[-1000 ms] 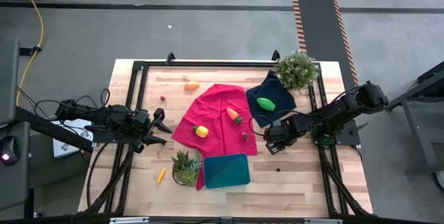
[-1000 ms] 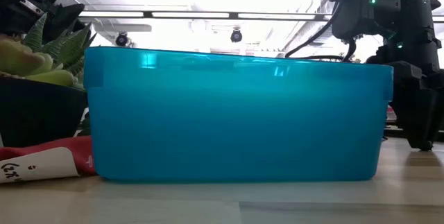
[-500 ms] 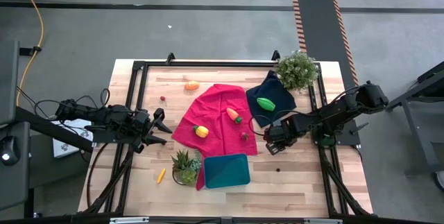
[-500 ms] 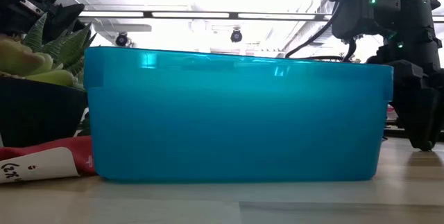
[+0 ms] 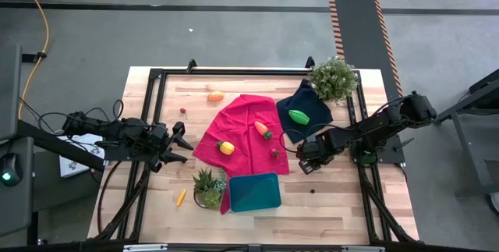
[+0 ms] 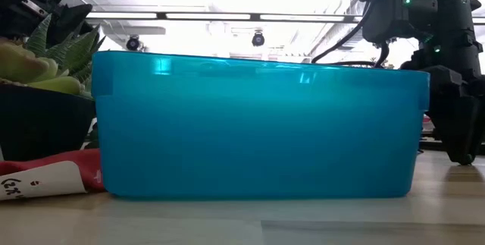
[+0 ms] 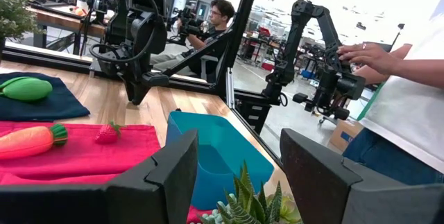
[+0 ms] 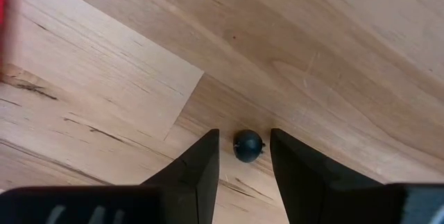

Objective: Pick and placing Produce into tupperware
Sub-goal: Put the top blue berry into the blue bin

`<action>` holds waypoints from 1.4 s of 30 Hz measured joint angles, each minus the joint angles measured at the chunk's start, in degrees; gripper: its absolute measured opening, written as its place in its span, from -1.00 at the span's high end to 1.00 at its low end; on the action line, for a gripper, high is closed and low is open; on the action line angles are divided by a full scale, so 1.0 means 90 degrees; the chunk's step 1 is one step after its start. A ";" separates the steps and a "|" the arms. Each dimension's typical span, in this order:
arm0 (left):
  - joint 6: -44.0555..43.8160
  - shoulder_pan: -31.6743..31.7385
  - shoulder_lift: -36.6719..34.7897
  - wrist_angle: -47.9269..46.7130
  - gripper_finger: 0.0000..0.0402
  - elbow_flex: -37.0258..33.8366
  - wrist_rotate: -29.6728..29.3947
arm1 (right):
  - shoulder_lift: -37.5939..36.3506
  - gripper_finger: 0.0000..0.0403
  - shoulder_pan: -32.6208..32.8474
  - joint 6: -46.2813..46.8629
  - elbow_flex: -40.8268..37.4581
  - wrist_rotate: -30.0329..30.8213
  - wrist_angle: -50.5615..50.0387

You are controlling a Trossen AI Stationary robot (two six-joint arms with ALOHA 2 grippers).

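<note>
Carrot (image 5: 263, 129) on the cloth (image 5: 243, 119) — tupperware (image 5: 255, 192) nearer the front edge, beside a plant (image 5: 207, 187).

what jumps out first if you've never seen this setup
A bright red cloth spread mid-table, carrying a carrot and a yellow piece. Just below it sits the empty teal tupperware. The right gripper points down at the wood, its open fingers straddling a small dark ball.

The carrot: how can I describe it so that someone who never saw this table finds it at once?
Find the big red cloth spread across the middle of the wooden table. The carrot lies near that cloth's right edge. It is the only long orange piece with a green end; the piece to its left is rounder and yellow.
</note>
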 joint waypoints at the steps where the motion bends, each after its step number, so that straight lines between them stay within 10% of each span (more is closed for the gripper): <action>1: 0.0000 0.0000 -0.0002 -0.0002 0.04 0.0000 0.0000 | 0.0000 0.40 0.0000 0.0001 0.0000 0.0000 0.0000; 42: 0.0001 -0.0001 -0.0001 -0.0002 0.04 -0.0001 -0.0002 | 0.0000 0.49 0.0000 0.0058 0.0000 -0.0015 0.0033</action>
